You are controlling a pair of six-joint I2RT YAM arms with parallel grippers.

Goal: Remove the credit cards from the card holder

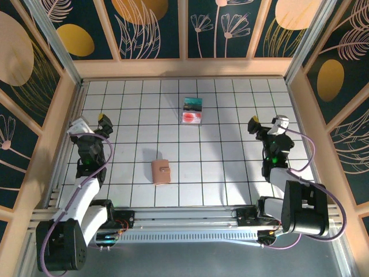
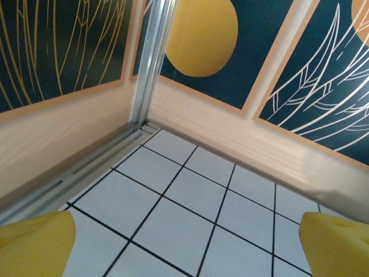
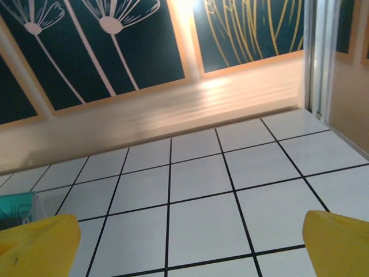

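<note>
Looking down from above, can make out the card holder (image 1: 162,171) lying folded shut on the tiled table (image 1: 230,173), toward the near edge and a little left of centre, touching nothing. Well apart from it, farther back near the middle, can pick out a small box on the tiles: its teal part (image 1: 193,104) behind, its pale part (image 1: 192,118) with red in front, all one object. Can also catch a sliver of teal at the left edge of the right wrist view.

As for the left gripper (image 1: 104,123), parked near the left side of the table with yellow fingers (image 2: 34,242) spread fully wide over bare tile, holding nothing. Same for the right gripper (image 1: 254,123) over on the right: spread wide, empty.

Judging by this layout, looks not yet begun. Cards should still be inside the shut holder.

Things to watch for:
- Reaching in for the holder and dragging it across the tiles
- Sweeping an arm or its cable low over the middle and knocking over the small box
- Trying to pinch a card lying flat: likely to skid away or slide under its neighbour rather than lift
- Opening the holder with only 1 gripper, letting it spring shut or flip over
</note>
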